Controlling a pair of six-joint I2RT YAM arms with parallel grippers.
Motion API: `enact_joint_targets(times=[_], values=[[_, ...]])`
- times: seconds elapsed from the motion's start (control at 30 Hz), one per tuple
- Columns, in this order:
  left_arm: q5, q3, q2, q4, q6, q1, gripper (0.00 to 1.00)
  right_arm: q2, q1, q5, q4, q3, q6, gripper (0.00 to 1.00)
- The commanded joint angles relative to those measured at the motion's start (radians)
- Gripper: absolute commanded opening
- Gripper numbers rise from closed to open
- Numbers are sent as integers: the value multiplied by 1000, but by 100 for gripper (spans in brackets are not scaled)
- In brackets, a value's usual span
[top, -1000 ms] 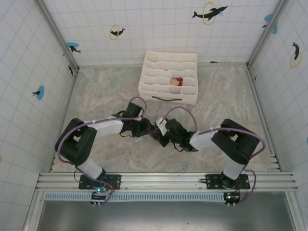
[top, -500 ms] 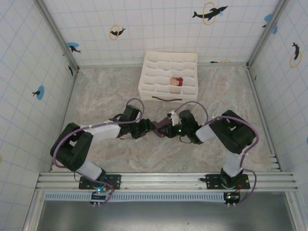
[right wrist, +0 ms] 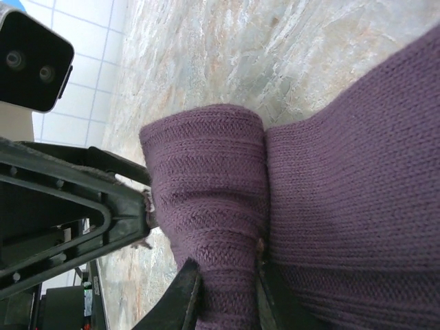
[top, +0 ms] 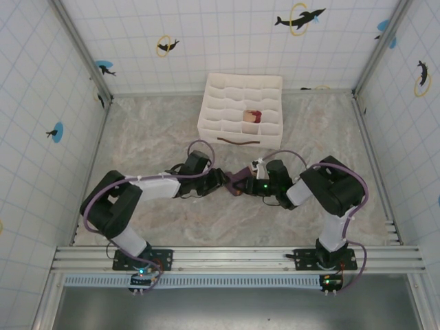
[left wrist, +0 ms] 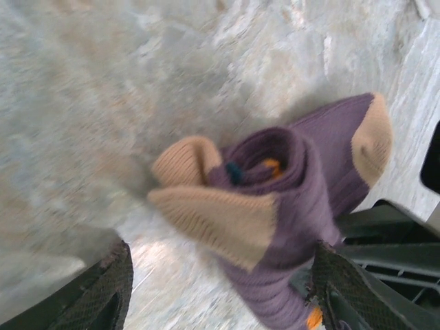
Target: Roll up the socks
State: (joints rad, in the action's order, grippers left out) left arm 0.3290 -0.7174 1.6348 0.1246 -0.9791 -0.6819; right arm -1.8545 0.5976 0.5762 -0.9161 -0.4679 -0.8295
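Overhead, I have both arms reaching in to the middle of the table [top: 151, 137], and they meet just on the near side of the box [top: 213, 134]. The left gripper [top: 221, 180] and right gripper [top: 249, 184] face each other, with the purple sock [top: 236, 180] bunched between them.

On my left wrist camera the purple sock [left wrist: 302, 199] is partly rolled. One tan patch is folded across its front and another sits at its far right end. The left gripper [left wrist: 220, 282] stands open with its fingers [left wrist: 103, 295] spread wide. The right finger touches the sock. The left one is apart from it, with bare table in the gap.

On my right wrist camera the right gripper [right wrist: 227, 292] is clamped on a fold of the purple sock [right wrist: 206, 179], the fabric squeezed between its two fingers [right wrist: 182, 299]. The left gripper's black frame sits just beside that fold, on the left.

The beige sock [top: 252, 116] sits bundled in a compartment in the right half of the box, with red showing on top.
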Motion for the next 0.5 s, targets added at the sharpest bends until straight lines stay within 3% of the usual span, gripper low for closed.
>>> enact_joint_targets(times=[0.0, 0.23, 0.47], values=[[-13, -40, 56, 33, -22, -19, 66, -29, -10, -72, 188, 48, -18, 0], [-11, -56, 114, 60, -51, -36, 50, -25, -21, -72, 169, 54, -17, 0], [-25, -73, 114, -34, 6, -24, 10, 37, -27, -27, 210, 24, 79, 2]])
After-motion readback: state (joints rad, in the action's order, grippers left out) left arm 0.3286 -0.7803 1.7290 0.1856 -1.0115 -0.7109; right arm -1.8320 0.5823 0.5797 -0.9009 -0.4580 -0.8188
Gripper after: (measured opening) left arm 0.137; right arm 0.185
